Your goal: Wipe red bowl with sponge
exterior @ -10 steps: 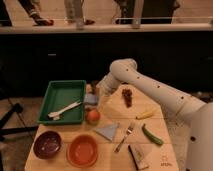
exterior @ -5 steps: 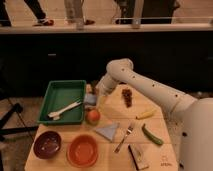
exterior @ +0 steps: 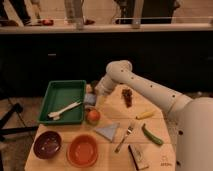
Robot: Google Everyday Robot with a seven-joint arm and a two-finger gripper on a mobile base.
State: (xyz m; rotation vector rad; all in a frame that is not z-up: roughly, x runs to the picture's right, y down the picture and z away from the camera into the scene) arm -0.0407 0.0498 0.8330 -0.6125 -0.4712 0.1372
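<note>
The robot's white arm reaches in from your right across the wooden counter. The gripper is well above the counter at the green tray's right edge. You cannot tell whether it is spread or closed.

The red bowl sits at the counter's front edge, well apart from the gripper, with the smaller maroon bowl just to its left. A grey-blue folded cloth lies behind and right of the red bowl, and an orange-red round fruit lies between that bowl and the gripper.

The light blue sponge lies just beside the tray, directly under the gripper. Whether they touch is unclear.
</note>
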